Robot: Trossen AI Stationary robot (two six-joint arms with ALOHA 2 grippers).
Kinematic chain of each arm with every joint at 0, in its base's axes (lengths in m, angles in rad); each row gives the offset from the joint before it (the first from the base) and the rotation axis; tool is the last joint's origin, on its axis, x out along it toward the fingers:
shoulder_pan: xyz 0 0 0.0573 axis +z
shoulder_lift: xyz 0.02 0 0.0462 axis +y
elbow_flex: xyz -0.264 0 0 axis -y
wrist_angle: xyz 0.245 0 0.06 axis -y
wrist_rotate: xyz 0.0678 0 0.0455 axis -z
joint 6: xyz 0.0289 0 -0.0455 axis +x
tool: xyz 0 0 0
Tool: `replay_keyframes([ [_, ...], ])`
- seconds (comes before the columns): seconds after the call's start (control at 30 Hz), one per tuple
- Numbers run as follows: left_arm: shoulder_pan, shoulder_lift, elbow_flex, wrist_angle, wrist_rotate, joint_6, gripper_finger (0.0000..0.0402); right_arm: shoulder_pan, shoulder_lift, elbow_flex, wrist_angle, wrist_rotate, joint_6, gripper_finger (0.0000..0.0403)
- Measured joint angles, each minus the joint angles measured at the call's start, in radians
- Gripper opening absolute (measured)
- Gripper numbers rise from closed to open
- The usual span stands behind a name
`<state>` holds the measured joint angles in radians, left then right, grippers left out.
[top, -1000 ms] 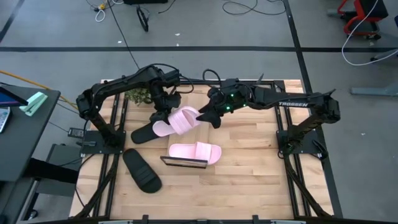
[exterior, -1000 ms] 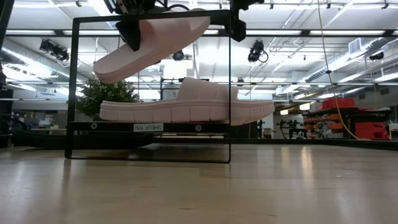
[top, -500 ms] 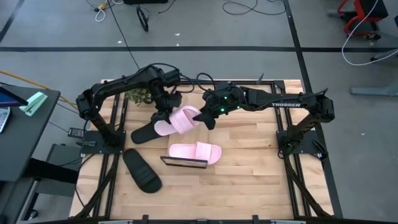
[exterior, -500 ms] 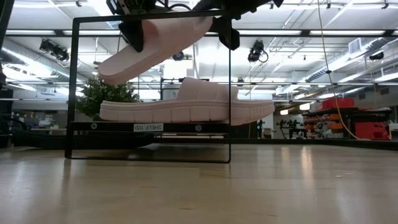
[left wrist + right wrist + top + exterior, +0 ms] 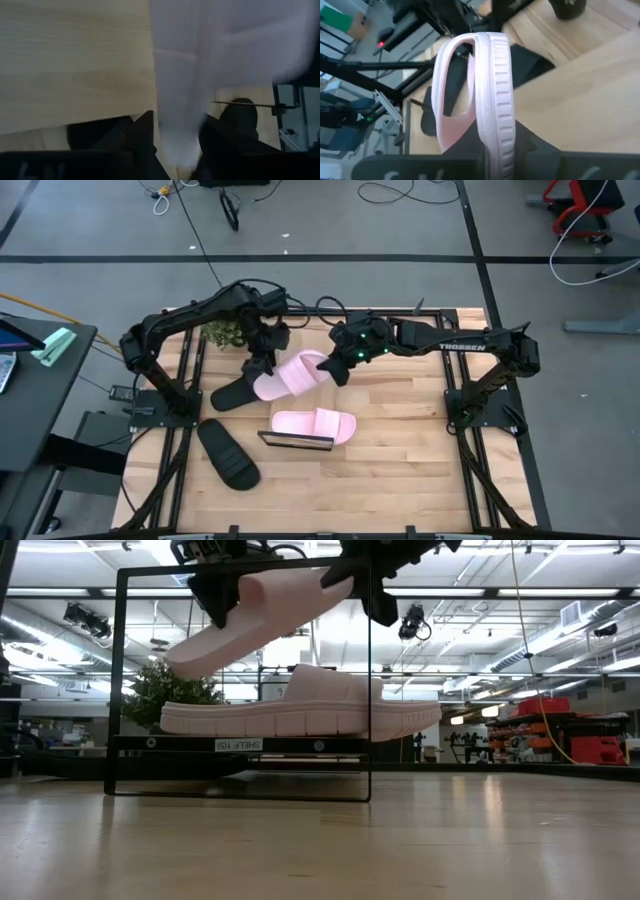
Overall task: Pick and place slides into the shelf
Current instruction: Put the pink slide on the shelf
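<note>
One pale pink slide hangs in the air between my two grippers, tilted, with its right end higher in the low view. My right gripper is shut on its right end. My left gripper stands open at its left end, one finger on either side of the sole. A second pink slide rests sole-down on the shelf. Two black slides lie on the tabletop to the left. My right gripper pinches the sole at the slide's right end between its two fingers, one on the footbed face and one on the underside. It comes from the table's right, slanting down. The slide is lifted clear and tilts down toward the left. My left gripper has the sole's left end between its fingers; whether they touch it, I cannot tell.
A small potted plant stands at the table's far left. The shelf's black wire frame end rises around the resting slide. Bare wood lies on the right half and along the near edge of the table.
My right gripper has moved down a little and taken hold of the lifted slide's right end. The slide has shifted a little to the right and down, its tilt about the same.
</note>
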<state>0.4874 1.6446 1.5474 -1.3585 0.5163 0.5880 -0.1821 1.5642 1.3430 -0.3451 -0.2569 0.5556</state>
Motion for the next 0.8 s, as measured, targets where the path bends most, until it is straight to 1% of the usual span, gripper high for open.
replay_keyframes([
  [0.13,0.021,-0.004,0.092,-0.067,-0.011,0.0,0.0164,-0.004,-0.003,0.0,-0.046,-0.013,0.015,0.0037],
  [0.23,0.039,-0.006,0.186,-0.096,-0.024,-0.003,0.0164,-0.007,-0.015,0.0,-0.07,0.012,0.047,0.0037],
  [0.33,0.062,-0.006,0.278,-0.097,-0.029,-0.03,0.0158,-0.019,-0.027,0.0,-0.069,0.092,0.15,0.0037],
  [0.43,0.084,-0.012,0.358,-0.07,-0.028,-0.06,0.0152,-0.028,-0.047,0.0,-0.076,0.132,0.272,0.0037],
  [0.53,0.104,-0.01,0.427,-0.031,-0.03,-0.108,0.0144,-0.02,-0.066,0.0,-0.122,0.168,0.359,0.0037],
  [0.63,0.118,-0.012,0.475,-0.001,-0.027,-0.132,0.0136,0.001,-0.096,-0.041,-0.15,0.196,0.418,0.0037],
  [0.8,0.136,-0.039,0.482,0.021,-0.027,-0.139,0.0124,0.04,-0.197,-0.176,-0.12,0.252,0.551,0.0037],
])
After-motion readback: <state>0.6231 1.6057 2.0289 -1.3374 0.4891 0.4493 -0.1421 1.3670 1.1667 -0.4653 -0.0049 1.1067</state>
